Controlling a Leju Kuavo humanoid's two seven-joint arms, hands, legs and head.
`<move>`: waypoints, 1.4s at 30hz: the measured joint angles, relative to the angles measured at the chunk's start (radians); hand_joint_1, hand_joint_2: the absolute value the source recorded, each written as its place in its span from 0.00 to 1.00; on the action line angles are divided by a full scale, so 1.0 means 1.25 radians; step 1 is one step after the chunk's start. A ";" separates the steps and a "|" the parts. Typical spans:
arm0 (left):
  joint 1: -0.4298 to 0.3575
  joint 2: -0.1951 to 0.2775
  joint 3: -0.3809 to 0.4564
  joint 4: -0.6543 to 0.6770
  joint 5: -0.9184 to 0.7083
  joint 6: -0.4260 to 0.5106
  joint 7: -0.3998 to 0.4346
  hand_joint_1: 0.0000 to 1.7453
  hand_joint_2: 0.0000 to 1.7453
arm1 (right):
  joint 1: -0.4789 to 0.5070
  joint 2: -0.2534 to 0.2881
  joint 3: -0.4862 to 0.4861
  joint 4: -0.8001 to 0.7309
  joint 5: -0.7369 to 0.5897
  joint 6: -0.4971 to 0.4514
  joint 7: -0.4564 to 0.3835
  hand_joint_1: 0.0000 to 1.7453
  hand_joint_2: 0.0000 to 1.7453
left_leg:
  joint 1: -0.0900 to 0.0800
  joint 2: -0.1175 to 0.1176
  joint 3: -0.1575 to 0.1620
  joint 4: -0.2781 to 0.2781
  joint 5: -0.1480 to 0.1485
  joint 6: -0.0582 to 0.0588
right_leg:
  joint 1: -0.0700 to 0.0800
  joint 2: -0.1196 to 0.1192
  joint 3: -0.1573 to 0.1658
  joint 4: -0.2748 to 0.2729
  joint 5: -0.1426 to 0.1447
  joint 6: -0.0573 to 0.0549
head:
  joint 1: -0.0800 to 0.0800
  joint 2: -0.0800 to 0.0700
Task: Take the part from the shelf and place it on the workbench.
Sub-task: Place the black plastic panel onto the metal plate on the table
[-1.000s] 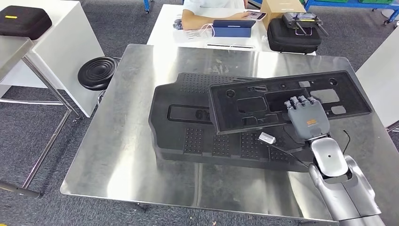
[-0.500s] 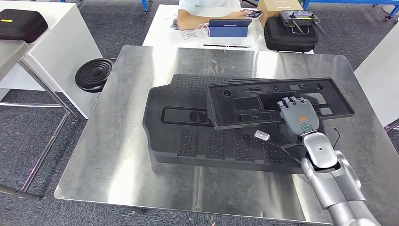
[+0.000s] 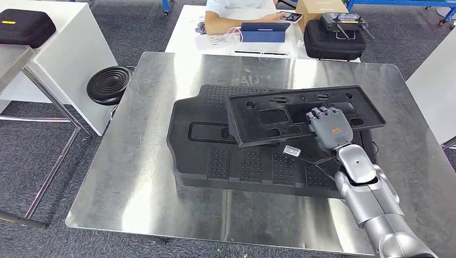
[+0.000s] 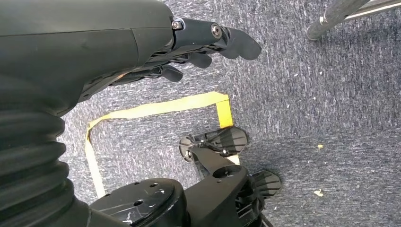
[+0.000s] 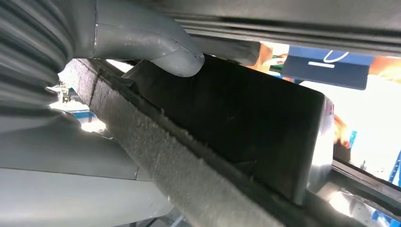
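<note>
Placing step, judged from the lie of things: right hand point(image 3: 329, 128) clasping the long black moulded plastic panel with cut-outs point(image 3: 301, 114) at its near edge, fingers over the top face, thick grey thumb point(image 5: 165, 49) pressed against the underside in the right wrist view. Panel tilted, stretching away from the hand to both sides, far more of it toward the robot's left, above the large flat black studded foam mat point(image 3: 236, 156) lying on the shiny steel workbench point(image 3: 145, 177). Hard to say whether the panel's lower edge touches the mat or hangs just above it. Next move, probably: lowering the panel until flat and supported, then easing the fingers off; calls for keeping it level, since the grip sits off-centre and the long end could swing or slide. No containers on the bench near the hand; well beyond it, on a white table, a closed black zip case point(image 3: 329, 42) with contents hidden. Left hand point(image 4: 189, 52) hanging over grey carpet, fingers loosely apart, holding nothing.
</note>
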 joint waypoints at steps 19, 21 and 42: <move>-0.003 0.000 -0.013 0.000 0.015 0.019 -0.012 0.00 0.00 | -0.024 0.012 0.048 0.096 -0.028 -0.006 -0.054 0.00 0.00 | 0.000 0.000 0.001 0.000 0.000 0.000 | 0.000 0.000 0.000 -0.001 0.000 0.000 | 0.000 0.000; -0.003 0.000 -0.013 0.000 0.017 0.021 -0.010 0.00 0.00 | -0.024 0.011 0.049 0.098 -0.032 0.000 -0.050 0.00 0.00 | -0.001 0.000 0.001 0.000 0.000 0.000 | 0.000 0.000 0.001 -0.001 0.000 0.000 | 0.000 0.000; -0.001 -0.001 -0.013 0.000 0.029 0.020 -0.008 0.00 0.00 | 0.078 0.024 0.042 -0.114 -0.258 0.092 -0.118 0.00 0.00 | -0.001 0.001 0.001 0.000 -0.001 0.000 | 0.000 0.000 0.002 -0.001 0.000 0.000 | 0.000 0.000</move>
